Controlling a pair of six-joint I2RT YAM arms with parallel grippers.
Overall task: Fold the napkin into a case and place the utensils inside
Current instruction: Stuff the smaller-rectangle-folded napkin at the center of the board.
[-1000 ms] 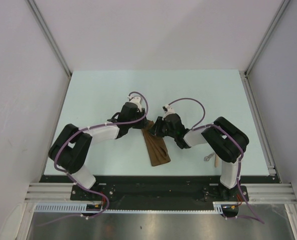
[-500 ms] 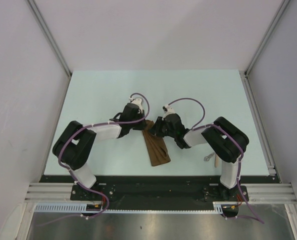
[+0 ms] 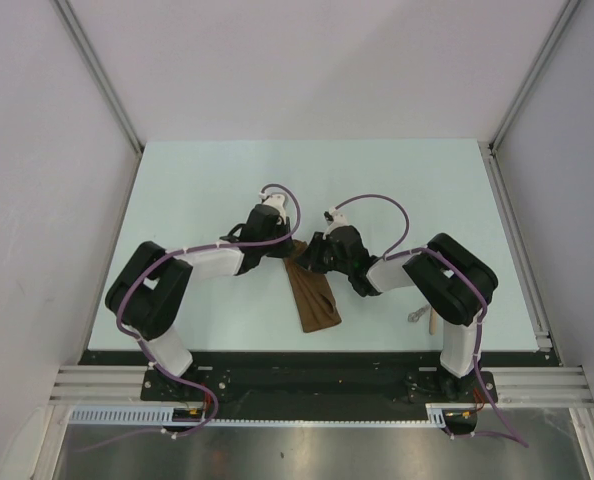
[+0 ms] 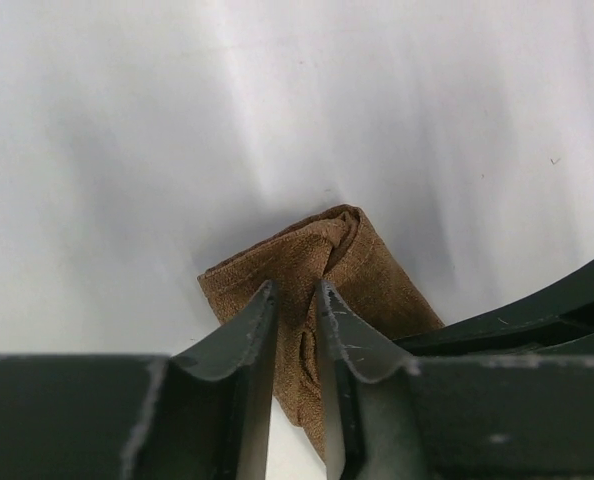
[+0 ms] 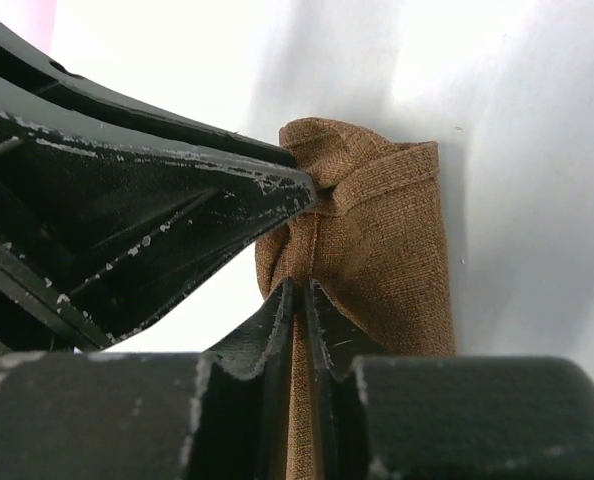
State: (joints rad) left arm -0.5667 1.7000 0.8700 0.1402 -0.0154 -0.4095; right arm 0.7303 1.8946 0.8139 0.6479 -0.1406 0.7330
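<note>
the long, folded dark-brown cloth napkin (image 3: 313, 295) lies mid-table. at its far end the left gripper (image 4: 297, 310) has its jaws closing around a cloth ridge; the right gripper (image 5: 298, 300), jaws almost pressed together, nips a fold. silver metal cutlery (image 3: 417, 316) lies near right.

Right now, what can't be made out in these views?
- utensils: top view, tiny, partly under the right arm; spoon and fork indistinguishable.
- napkin far end: top view, covered by left claw and right claw.
- Napkin's near end: both wrist views, behind the fingers, cut by the bottom edge.
</note>
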